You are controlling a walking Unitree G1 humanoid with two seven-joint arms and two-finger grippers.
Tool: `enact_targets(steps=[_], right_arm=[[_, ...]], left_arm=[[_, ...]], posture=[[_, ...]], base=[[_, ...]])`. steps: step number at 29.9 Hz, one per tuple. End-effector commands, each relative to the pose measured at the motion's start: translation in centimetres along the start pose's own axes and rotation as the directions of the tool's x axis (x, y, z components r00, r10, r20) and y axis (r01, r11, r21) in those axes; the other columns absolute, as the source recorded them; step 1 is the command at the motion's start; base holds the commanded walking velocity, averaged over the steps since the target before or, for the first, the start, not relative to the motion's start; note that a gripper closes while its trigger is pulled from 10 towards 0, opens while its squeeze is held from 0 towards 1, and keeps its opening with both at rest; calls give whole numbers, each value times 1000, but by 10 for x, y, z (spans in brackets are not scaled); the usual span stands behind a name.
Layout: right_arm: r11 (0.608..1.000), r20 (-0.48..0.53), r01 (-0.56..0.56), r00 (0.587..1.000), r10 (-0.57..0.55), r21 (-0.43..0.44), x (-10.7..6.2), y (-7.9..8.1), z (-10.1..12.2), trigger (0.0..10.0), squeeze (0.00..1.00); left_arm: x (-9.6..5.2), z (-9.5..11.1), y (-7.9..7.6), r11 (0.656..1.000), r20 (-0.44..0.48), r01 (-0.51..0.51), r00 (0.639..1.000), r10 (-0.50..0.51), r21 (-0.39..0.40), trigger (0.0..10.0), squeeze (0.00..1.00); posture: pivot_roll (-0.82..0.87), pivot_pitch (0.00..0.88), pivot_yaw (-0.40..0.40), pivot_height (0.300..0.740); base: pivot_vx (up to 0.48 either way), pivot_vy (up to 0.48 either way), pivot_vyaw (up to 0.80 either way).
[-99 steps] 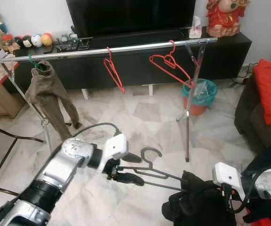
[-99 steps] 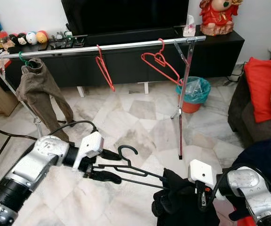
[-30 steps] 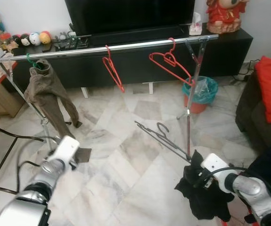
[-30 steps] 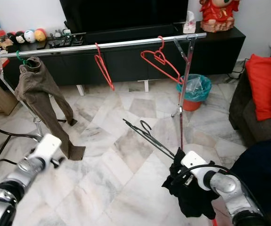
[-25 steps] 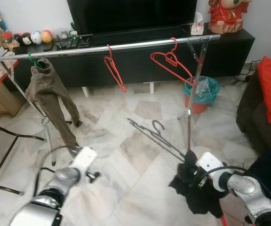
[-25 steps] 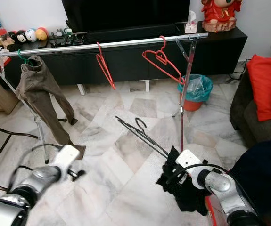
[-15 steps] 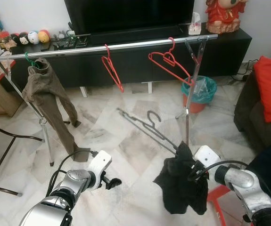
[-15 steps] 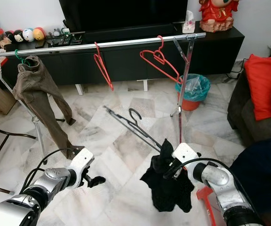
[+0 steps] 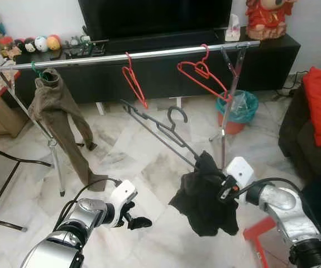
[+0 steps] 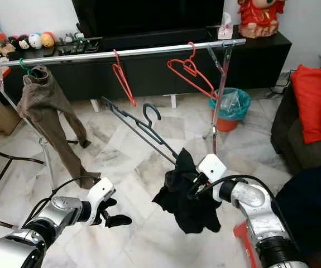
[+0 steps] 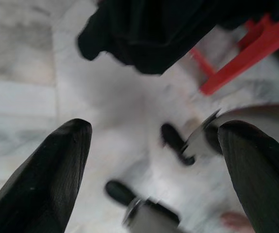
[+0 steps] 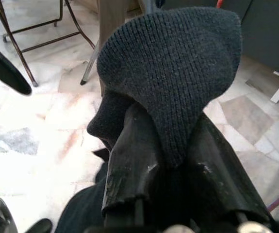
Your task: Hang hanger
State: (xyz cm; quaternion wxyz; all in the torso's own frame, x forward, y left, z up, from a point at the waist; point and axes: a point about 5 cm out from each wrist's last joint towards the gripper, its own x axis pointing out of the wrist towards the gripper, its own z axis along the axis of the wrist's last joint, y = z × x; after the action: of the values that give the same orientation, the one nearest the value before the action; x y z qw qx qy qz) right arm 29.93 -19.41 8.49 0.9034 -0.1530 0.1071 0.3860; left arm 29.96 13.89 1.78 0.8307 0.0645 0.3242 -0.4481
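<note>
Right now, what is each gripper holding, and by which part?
The right gripper is shut on the black hanger at its lower end, through the black garment draped there. The left gripper is open, low over the floor, holding nothing.

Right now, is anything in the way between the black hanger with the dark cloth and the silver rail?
Nothing visible blocks it. The black hanger points up toward the silver rail, aimed at the gap between two red hangers.

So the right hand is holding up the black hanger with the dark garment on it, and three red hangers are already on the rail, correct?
Not quite. The right hand does hold the black hanger with the dark garment, but the left eye view shows two red hangers on the rail, not three.
</note>
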Motion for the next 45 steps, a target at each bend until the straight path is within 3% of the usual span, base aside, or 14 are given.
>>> enact_targets(steps=[1,6,10,15,29,40,45], right_arm=[[1000,62,3,998,-2,-11,4,0,15,0,0],[1000,70,11,997,-11,4,5,3,16,0,0],[1000,8,-1,1000,1,-28,3,7,7,0,0],[1000,36,-1,999,1,-9,2,6,14,0,0],[979,86,-205,975,205,-16,4,33,33,0,0],[959,91,-282,955,283,-28,-4,44,43,0,0],[953,83,-301,949,303,-30,-7,47,43,0,0]], left_arm=[[-2,-2,-1,999,26,28,999,-27,-33,10000,0],[0,-1,-6,992,62,99,994,-94,-76,10000,0],[1,-6,-6,995,45,59,997,-55,-86,10000,0],[2,-4,-6,991,80,57,996,-48,-119,10000,0],[10,8,-11,980,159,81,986,-52,-182,10000,0],[9,16,-1,984,169,-90,979,117,-156,10000,0],[9,18,0,985,177,-114,975,136,-129,10000,0]], posture=[[-58,31,112,740],[-59,24,118,740],[-62,15,121,740],[-69,9,123,740],[-69,15,121,740],[-71,41,133,740],[-70,47,139,740]], base=[[0,0,0],[0,0,0],[0,0,0],[0,0,0],[0,0,0],[0,0,0],[0,0,0]])
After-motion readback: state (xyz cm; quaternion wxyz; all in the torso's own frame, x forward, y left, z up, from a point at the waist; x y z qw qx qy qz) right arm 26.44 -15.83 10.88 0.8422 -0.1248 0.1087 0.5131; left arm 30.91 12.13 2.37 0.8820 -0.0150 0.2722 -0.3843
